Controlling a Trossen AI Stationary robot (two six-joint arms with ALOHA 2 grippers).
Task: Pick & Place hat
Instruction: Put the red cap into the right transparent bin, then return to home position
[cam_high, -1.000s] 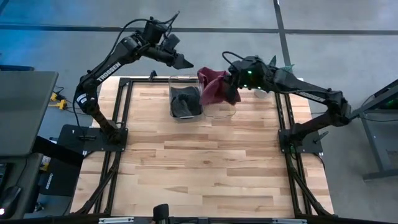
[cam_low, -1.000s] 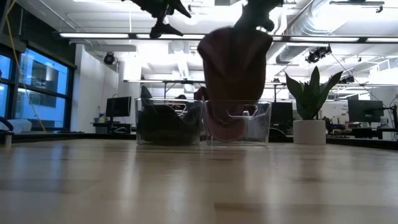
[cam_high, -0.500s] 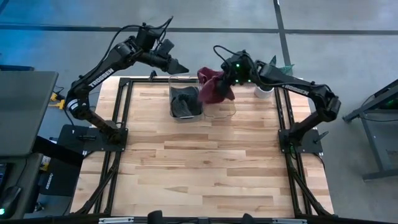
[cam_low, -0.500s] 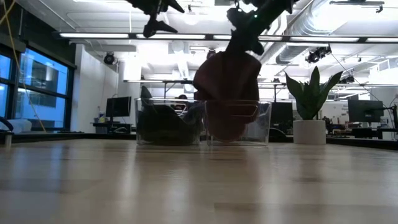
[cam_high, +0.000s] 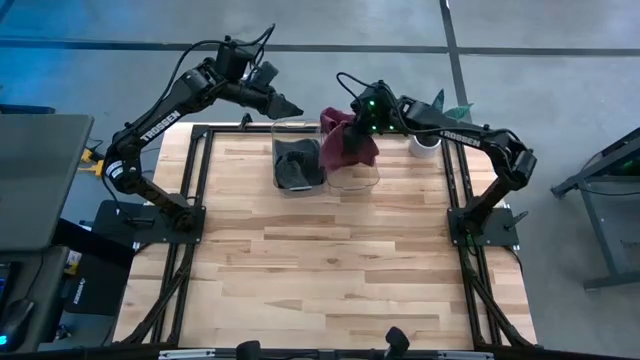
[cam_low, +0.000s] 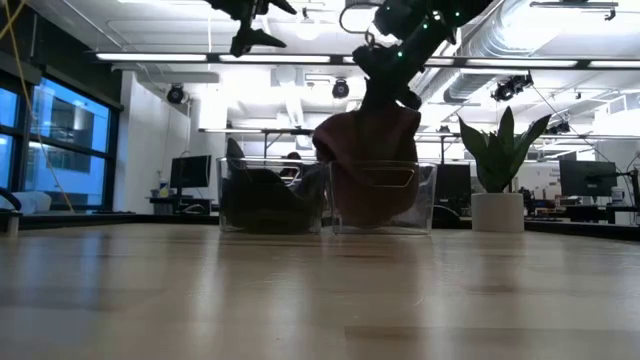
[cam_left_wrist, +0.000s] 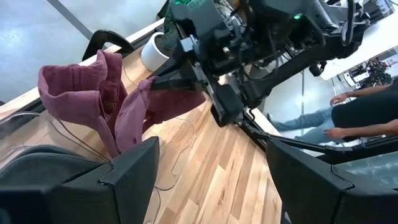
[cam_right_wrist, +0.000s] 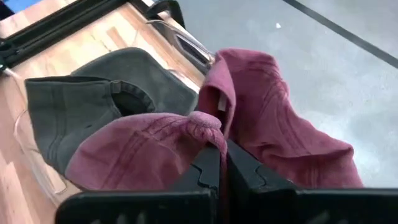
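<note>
A maroon hat (cam_high: 345, 148) hangs from my right gripper (cam_high: 362, 122), which is shut on it above the right one of two clear bins (cam_high: 358, 178). In the low view the hat's lower part (cam_low: 372, 195) reaches below that bin's rim (cam_low: 395, 163). A dark grey hat (cam_high: 298, 165) lies in the left clear bin (cam_low: 268, 195). My left gripper (cam_high: 287, 104) hovers open, high over the far left of the bins, with nothing between its fingers (cam_left_wrist: 124, 177). My right gripper pinches a fold of the maroon hat's cloth (cam_right_wrist: 214, 138) between its two fingers (cam_right_wrist: 208, 168), near the hat's upper end. The fingers slant down from the table's right. The hat hangs slack below them, its lower part inside the right bin.
A white pot with a green plant (cam_high: 425, 145) stands at the far right, close to the right arm. The black frame rails (cam_high: 200, 190) run along the table's sides. The wooden tabletop (cam_high: 330, 260) stretches in front of the bins.
My right gripper has gone down and toward the table's left, still shut on the maroon hat. The hat's upper part has sunk, while its lower part still hangs inside the right bin.
</note>
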